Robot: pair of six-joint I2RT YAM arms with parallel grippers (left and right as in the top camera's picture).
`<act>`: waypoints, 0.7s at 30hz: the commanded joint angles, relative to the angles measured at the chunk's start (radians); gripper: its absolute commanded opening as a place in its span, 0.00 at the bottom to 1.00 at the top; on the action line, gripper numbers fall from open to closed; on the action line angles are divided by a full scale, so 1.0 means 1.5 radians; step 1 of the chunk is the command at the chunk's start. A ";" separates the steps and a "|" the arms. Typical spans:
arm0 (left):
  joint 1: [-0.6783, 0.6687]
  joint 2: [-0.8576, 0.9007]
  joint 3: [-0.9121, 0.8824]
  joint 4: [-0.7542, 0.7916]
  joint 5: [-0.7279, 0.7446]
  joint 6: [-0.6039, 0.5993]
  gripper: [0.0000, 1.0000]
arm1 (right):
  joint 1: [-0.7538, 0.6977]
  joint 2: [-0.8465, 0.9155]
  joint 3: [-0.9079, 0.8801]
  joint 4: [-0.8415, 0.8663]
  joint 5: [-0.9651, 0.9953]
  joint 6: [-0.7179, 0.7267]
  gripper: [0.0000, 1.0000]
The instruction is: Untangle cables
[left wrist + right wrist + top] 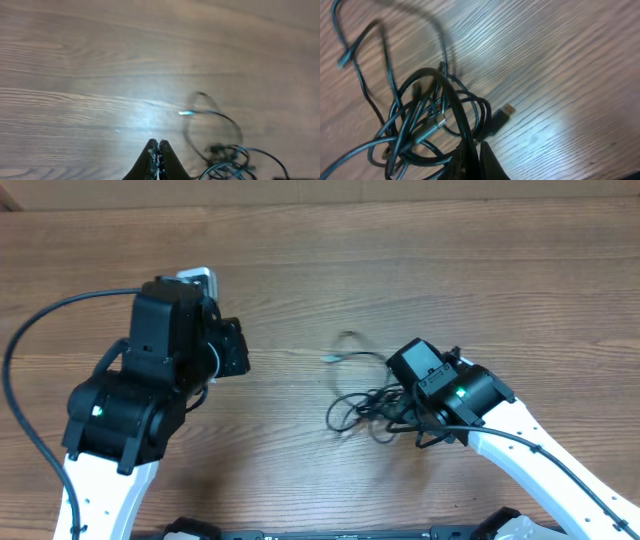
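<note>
The cables (pixel 365 408) hang as one tangle of thin black cords from my right gripper above the wooden table (pixel 420 260), with a loose loop and a small plug end (pixel 331 358) reaching up-left. My right gripper (pixel 398 412) is at the tangle's right side. In the right wrist view its fingers (pixel 476 152) are shut on a black strand of the cables (pixel 427 125); a gold-tipped plug (pixel 506 110) lies just right of it. My left gripper (pixel 238 352) is left of the tangle, apart from it. In the left wrist view it (pixel 158 146) is shut and empty, with the tangle (pixel 227 157) at lower right.
A thick black robot cable (pixel 40 325) arcs around the left arm at the table's left. A small white-and-grey part (pixel 200 277) sits on the left arm. A dark bar (pixel 340 532) runs along the table's front edge.
</note>
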 commanded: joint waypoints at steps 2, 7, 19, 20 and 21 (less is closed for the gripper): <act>0.000 -0.015 0.036 -0.001 -0.097 -0.033 0.04 | -0.001 -0.002 0.002 -0.020 0.115 0.094 0.04; 0.001 -0.035 0.054 -0.003 -0.138 -0.037 0.04 | -0.008 -0.002 0.002 -0.025 0.122 0.108 0.04; 0.001 -0.009 0.054 -0.066 -0.116 -0.056 0.04 | -0.006 -0.003 0.002 0.186 -0.063 -0.170 0.04; 0.001 -0.007 0.054 -0.069 -0.117 -0.056 0.04 | -0.006 -0.003 0.002 0.195 -0.073 -0.182 0.04; 0.001 -0.004 0.054 -0.071 -0.117 -0.056 0.04 | -0.006 -0.003 0.002 0.203 -0.084 -0.193 0.04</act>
